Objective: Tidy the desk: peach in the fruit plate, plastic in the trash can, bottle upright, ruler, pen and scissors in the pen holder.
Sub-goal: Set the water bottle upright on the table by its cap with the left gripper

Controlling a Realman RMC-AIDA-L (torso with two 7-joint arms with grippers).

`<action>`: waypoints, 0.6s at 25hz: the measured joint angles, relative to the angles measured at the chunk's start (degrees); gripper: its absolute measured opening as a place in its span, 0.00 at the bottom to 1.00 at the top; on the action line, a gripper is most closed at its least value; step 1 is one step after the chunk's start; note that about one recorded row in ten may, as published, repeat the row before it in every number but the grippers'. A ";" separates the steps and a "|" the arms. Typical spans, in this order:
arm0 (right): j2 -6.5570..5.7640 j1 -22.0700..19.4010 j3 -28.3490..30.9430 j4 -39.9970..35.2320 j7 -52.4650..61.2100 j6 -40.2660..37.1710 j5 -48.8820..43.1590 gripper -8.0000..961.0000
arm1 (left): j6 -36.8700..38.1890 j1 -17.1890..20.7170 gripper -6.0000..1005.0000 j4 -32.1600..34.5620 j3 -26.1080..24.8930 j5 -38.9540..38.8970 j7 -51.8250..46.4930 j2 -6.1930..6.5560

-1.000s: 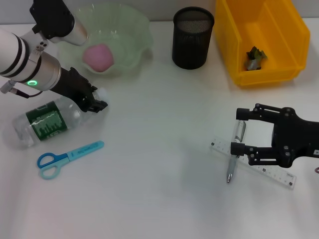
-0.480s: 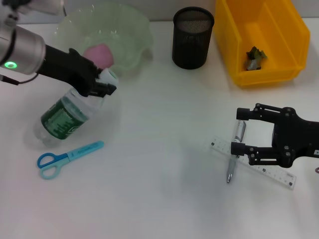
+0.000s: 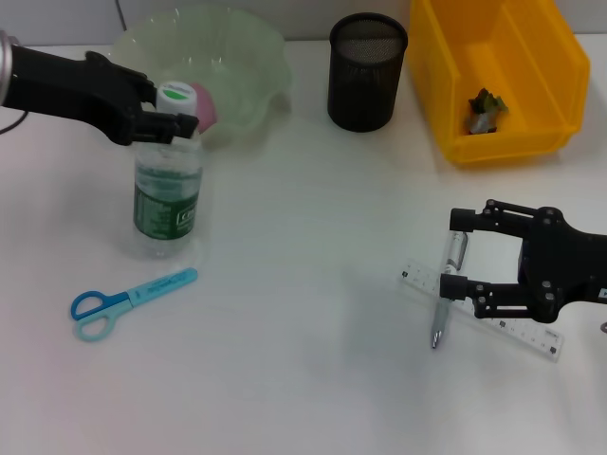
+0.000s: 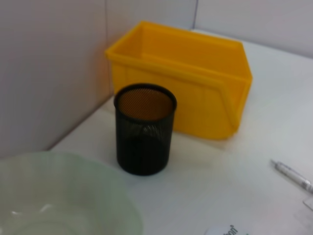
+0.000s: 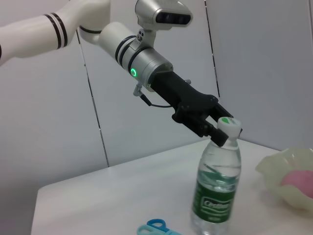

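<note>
The clear bottle (image 3: 168, 194) with a green label stands upright on the table in front of the fruit plate (image 3: 242, 57). My left gripper (image 3: 174, 121) is shut on its neck just under the white cap; this also shows in the right wrist view (image 5: 215, 131). The pink peach (image 3: 205, 106) lies in the plate. My right gripper (image 3: 459, 252) is open, high over the silver pen (image 3: 439, 327), which lies across the clear ruler (image 3: 512, 330). The blue scissors (image 3: 131, 295) lie in front of the bottle. The black mesh pen holder (image 3: 366, 71) stands at the back middle.
A yellow bin (image 3: 446, 85) at the back right holds a crumpled piece of plastic (image 3: 487, 109). The left wrist view shows the pen holder (image 4: 145, 129), the bin (image 4: 195, 103) and the plate's rim (image 4: 73, 166).
My left gripper has swung the bottle from lying on its side, through a tilt, to upright, and has risen and moved back toward the plate. The right arm has not moved.
</note>
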 joint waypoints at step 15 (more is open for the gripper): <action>0.00 -0.03 0.17 -0.01 0.07 -0.17 0.52 0.87 | 0.03 4.17 0.48 -1.12 -8.40 -7.75 5.69 1.48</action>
